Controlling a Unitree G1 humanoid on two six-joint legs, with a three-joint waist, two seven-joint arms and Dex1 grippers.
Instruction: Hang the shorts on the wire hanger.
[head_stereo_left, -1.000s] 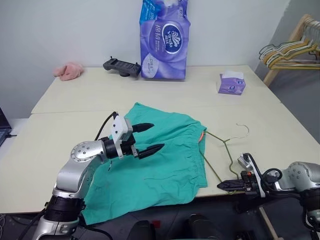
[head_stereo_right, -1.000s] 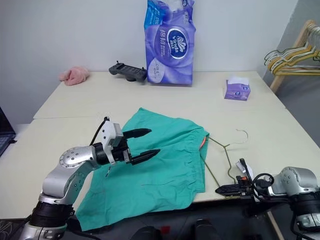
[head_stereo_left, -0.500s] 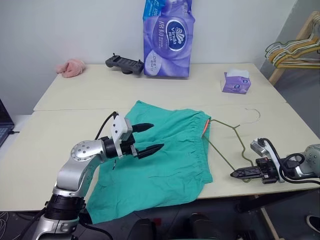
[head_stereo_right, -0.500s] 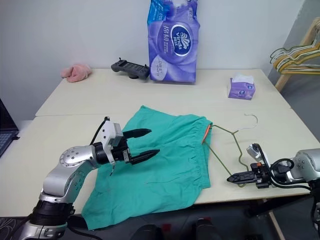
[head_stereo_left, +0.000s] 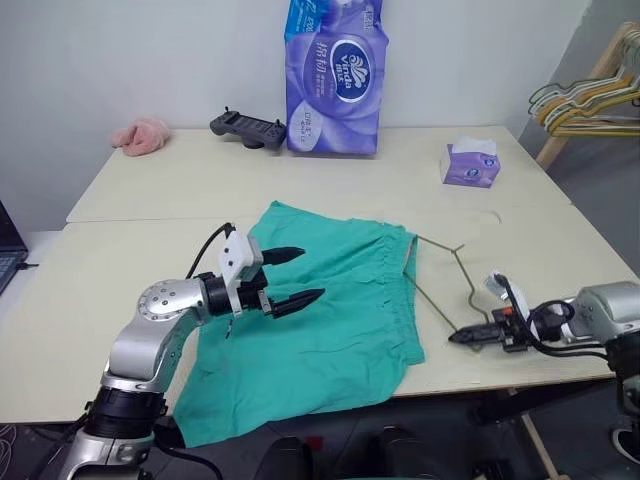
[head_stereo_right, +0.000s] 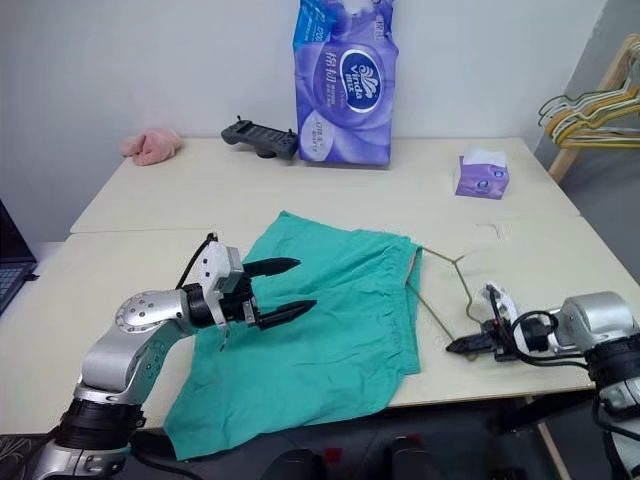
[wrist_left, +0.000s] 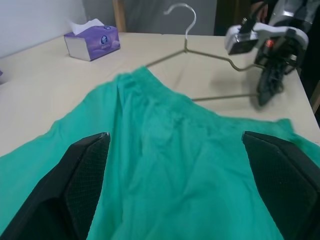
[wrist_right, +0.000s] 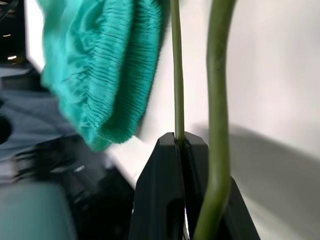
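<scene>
Since a second ago, our right pincer (head_stereo_left: 462, 336) has dragged the wire hanger (head_stereo_left: 455, 290) inward along the bench (head_stereo_left: 330, 180), clenched on its lower wire. Our shorts (head_stereo_left: 320, 320) lie flat beneath our released left pincer (head_stereo_left: 295, 275). Soft, limp cloth: we judge the elastic waistband the best hold.

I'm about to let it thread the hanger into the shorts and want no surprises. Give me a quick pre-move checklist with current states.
1. Right end effector shut on the wire hanger: ok; the right wrist view shows wire pinched between its fingers.
2. Left end effector open above the shorts: ok.
3. Shorts held by anything: not ok, they lie loose on the table.
4. Waistband opened for the hanger: not ok, it lies flat.
5. Hanger end already inside the shorts: cannot tell.
</scene>
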